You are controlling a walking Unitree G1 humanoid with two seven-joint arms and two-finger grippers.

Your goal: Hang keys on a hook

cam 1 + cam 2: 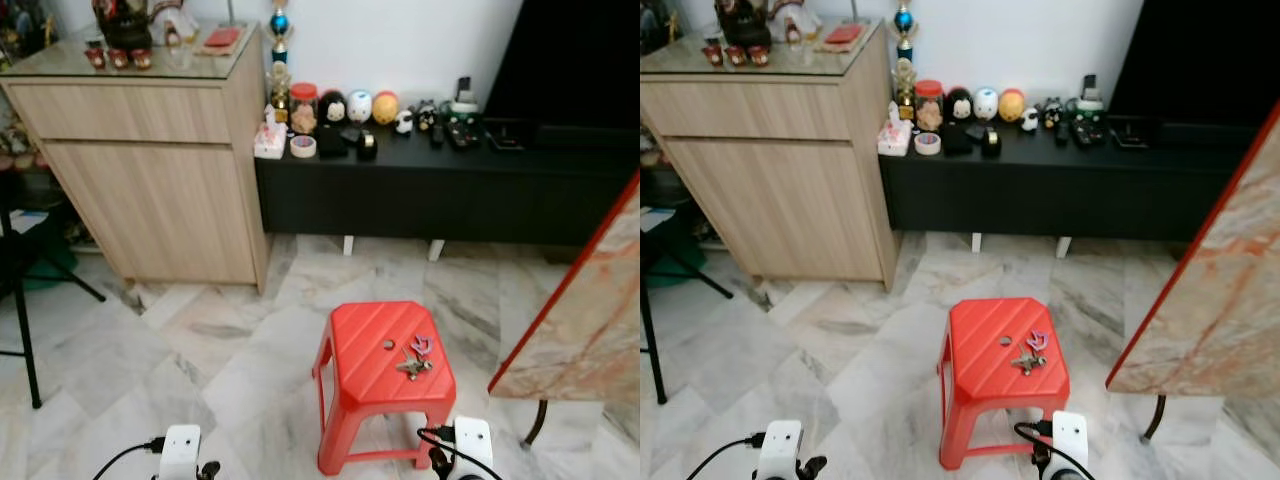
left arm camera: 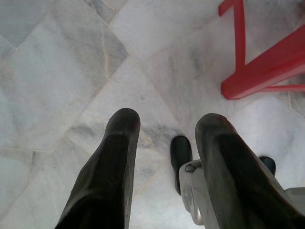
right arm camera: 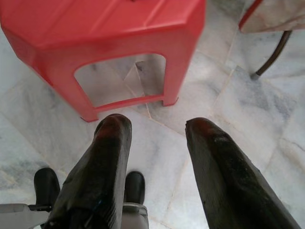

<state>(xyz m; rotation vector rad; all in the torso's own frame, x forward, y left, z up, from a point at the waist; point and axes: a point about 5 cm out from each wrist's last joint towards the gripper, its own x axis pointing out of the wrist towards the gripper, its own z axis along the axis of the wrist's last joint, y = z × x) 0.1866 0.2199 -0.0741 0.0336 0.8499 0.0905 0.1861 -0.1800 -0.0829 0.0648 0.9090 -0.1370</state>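
red stool (image 1: 375,375) on marble floor (image 1: 200,340), keys (image 1: 414,364) lying on its seat.

A bright red plastic stool (image 1: 380,375) with diagonal ribbing stands on grey-veined white marble floor tiles (image 1: 200,340). Silvery metal keys with a pink tag (image 1: 416,358) lie on it. Behind, a pale wood-grain cabinet (image 1: 150,170) adjoins a matte black low console (image 1: 450,190). Glossy black fingers (image 2: 114,171).

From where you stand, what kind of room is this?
Probably a home living room: a low black TV console lined with figurines, a wooden sideboard beside it, and marble floor tiles. A red plastic stool in front holds the keys.
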